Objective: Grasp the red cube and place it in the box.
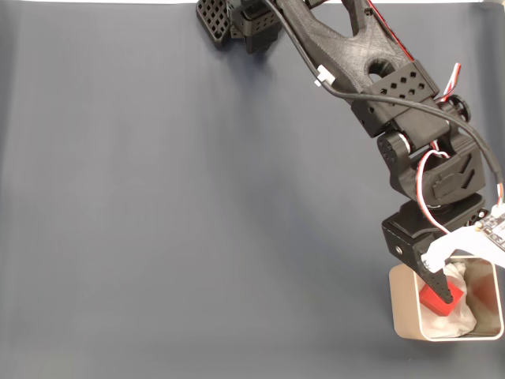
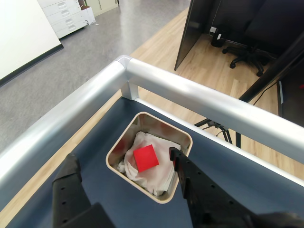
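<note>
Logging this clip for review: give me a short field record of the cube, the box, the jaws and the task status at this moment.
red cube: lying on the white lining inside the box, free of the jaws
box: beige, rounded corners, on the dark blue table, in the corner by the metal rail in the wrist view
gripper: jaws open, above the box
task status: cube appears placed in the box

A dark blue-grey bench (image 1: 173,205) spans the fixed view — the box (image 1: 404,316) stands directly on it at the lower right corner. In the wrist view a silver metal rail (image 2: 190,95) edges the bench — the box just inside its corner.
</note>
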{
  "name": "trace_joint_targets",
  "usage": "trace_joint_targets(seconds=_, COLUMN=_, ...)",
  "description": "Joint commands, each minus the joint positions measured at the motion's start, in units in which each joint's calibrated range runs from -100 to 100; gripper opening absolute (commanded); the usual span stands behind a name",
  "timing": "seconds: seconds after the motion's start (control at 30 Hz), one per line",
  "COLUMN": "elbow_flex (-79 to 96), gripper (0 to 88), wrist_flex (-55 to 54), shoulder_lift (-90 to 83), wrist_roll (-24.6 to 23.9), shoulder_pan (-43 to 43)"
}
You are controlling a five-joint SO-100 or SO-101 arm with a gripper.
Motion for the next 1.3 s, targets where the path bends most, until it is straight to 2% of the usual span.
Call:
trace_joint_targets(seconds=0.0, elbow_flex=-1.0, gripper=43.1, wrist_flex=-1.5, shoulder_lift=-2.3, wrist_roll=0.5, shoulder_pan=-0.2)
trace_joint_targets(seconds=0.57, elbow_flex=0.0, gripper=42.4, wrist_flex=-2.1, shoulder_lift=-2.8, wrist_roll=0.3, shoulder_pan=-0.2)
trace_joint_targets(seconds=0.67, elbow_flex=0.2, gripper=35.2, wrist_flex=-2.1, shoulder_lift=-3.1, wrist_roll=0.3, shoulder_pan=-0.3)
trace_joint_targets(seconds=0.8, elbow_flex=0.6, gripper=9.4, wrist_flex=-2.1, shoulder_lift=-3.7, wrist_roll=-0.7, shoulder_pan=-0.4)
trace_joint_targets(seconds=0.87, elbow_flex=0.6, gripper=0.0, wrist_flex=-2.3, shoulder_lift=-4.0, wrist_roll=-0.9, shoulder_pan=-0.4)
trace_joint_targets(seconds=1.27, elbow_flex=4.9, gripper=0.0, wrist_flex=-2.5, shoulder_lift=-10.8, wrist_roll=-1.4, shoulder_pan=2.8)
